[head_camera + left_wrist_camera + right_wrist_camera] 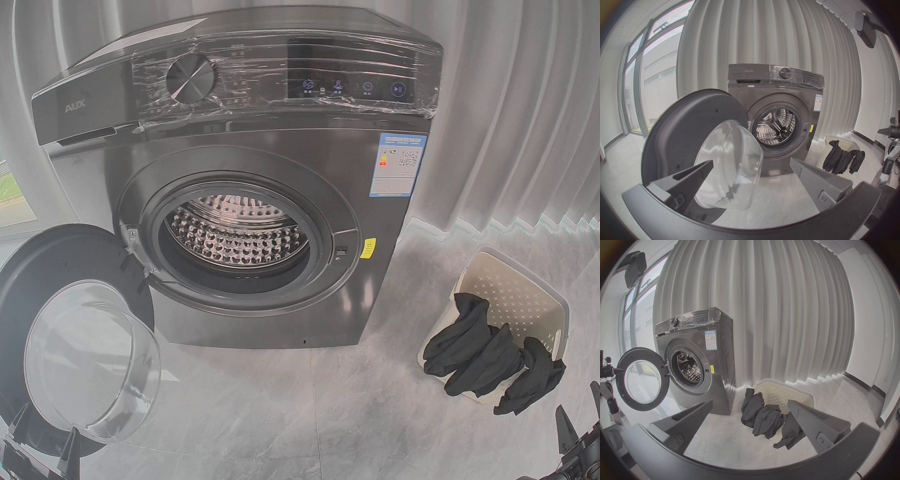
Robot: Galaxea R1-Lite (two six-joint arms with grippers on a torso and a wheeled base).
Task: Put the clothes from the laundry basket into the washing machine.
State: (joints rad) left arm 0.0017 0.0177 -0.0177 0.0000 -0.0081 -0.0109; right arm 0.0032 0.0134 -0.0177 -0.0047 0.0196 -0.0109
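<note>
Floor (281, 406) carries the washing machine (250, 144), door (62, 256) open, drum (237, 231) bare, and the laundry basket (531, 294). Clothes (481, 356) hang over its rim, none loaded. Left end effector (750, 162) and right end effector (749, 403) are spread wide, empty.

I have the washing machine (250, 162) at twelve o'clock, its door (69, 331) open at eight. The laundry basket (531, 294) sits on the floor (312, 412) at four o'clock, with the clothes (487, 356) lying over its near rim. A curtain (512, 112) hangs behind both.

Bright daylight from the window (653, 78); glare on the wrapped washing machine (250, 147); wrist views curve, darkening at edges
</note>
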